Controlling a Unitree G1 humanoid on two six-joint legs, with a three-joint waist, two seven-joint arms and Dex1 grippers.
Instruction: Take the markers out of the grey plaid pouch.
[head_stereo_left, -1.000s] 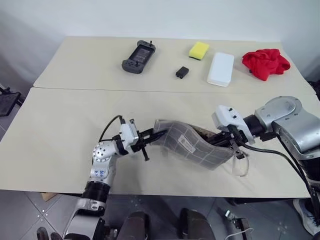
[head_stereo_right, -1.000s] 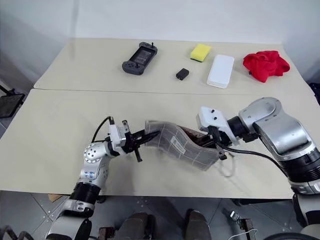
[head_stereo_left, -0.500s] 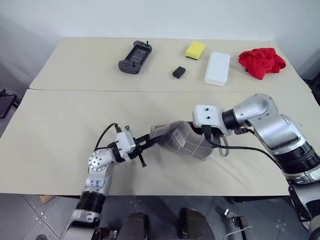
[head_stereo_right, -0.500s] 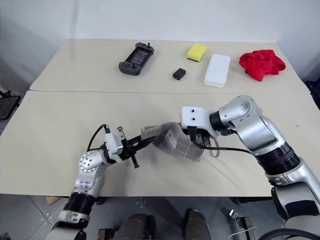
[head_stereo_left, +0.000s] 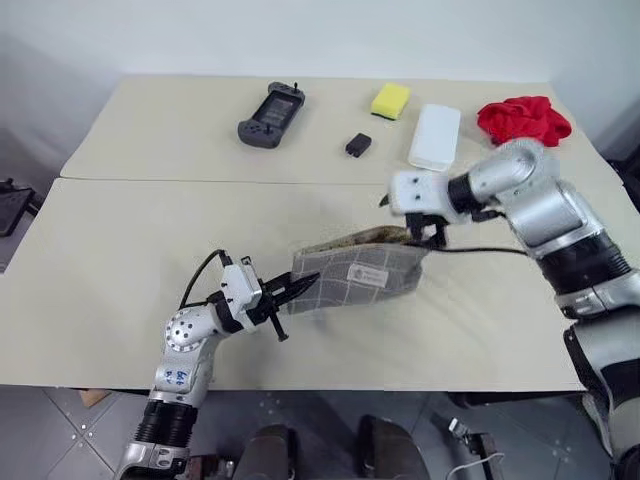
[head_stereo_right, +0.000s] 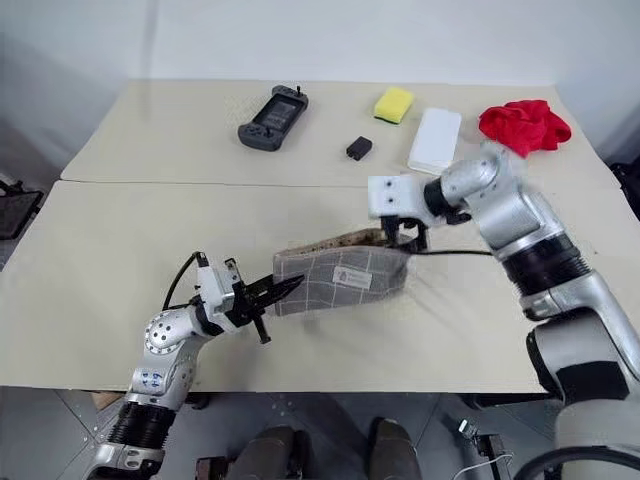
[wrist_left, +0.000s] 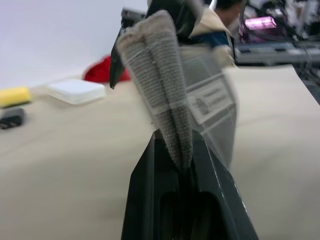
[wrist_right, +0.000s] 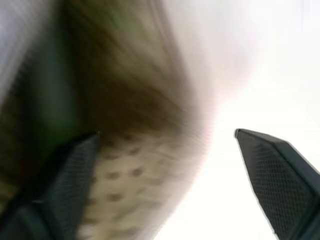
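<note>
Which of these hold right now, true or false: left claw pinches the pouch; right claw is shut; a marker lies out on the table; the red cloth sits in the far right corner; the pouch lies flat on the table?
1. The left claw pinches one end of the pouch. True.
2. The right claw is shut. False: its fingers stand wide apart over the pouch's open, dotted lining.
3. A marker lies out on the table. False: none lies on the table; something green shows blurred inside the pouch in the right wrist view.
4. The red cloth sits in the far right corner. True.
5. The pouch lies flat on the table. False: the left claw holds its end up, mouth facing the right claw.
</note>
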